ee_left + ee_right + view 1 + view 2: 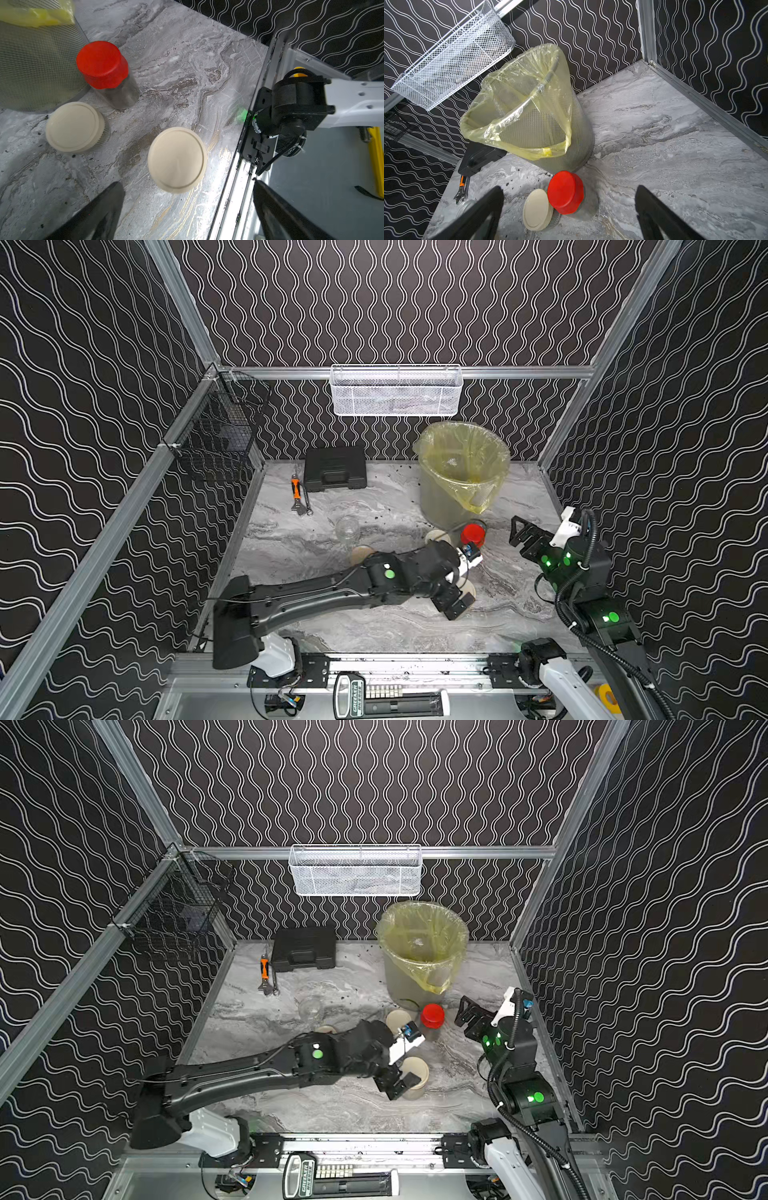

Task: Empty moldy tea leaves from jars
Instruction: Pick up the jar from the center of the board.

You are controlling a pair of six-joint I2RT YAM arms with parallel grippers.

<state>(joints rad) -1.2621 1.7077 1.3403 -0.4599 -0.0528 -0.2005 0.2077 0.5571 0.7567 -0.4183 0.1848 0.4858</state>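
left gripper (400,1085): gaping wide, gripping nothing, pointing down at the marble tabletop (374,626) near its front edge.
right gripper (524,536): spreading its fingers fully, carrying nothing, hanging above the table and facing the bin.
nearest cream-lidded jar (176,160): standing upright just ahead of the left gripper's fingertips, lining up with the gap between them, touching neither finger in the left wrist view.
second cream-lidded jar (73,126): sitting further out from the left gripper, just beside the red-lidded jar.
red-lidded jar (104,68): standing upright between the two grippers, right at the foot of the bin, showing dim grey glass and giving no clear sight of any contents.
lidless clear jar (347,529): standing well apart from both grippers, beyond the left arm.
cream lid (362,554): peeking out from behind the left arm, near the lidless clear jar; not showing whether a jar lies beneath.
tea leaves (508,184): showing as dark specks scattered on the marble ahead of the right gripper, around the bin's base.
bin (571,149): standing past the jars from both grippers, wearing a yellow bag over its mesh wall.
black case (334,468) and wrench (296,493): lying far from the right gripper, by the back wall.
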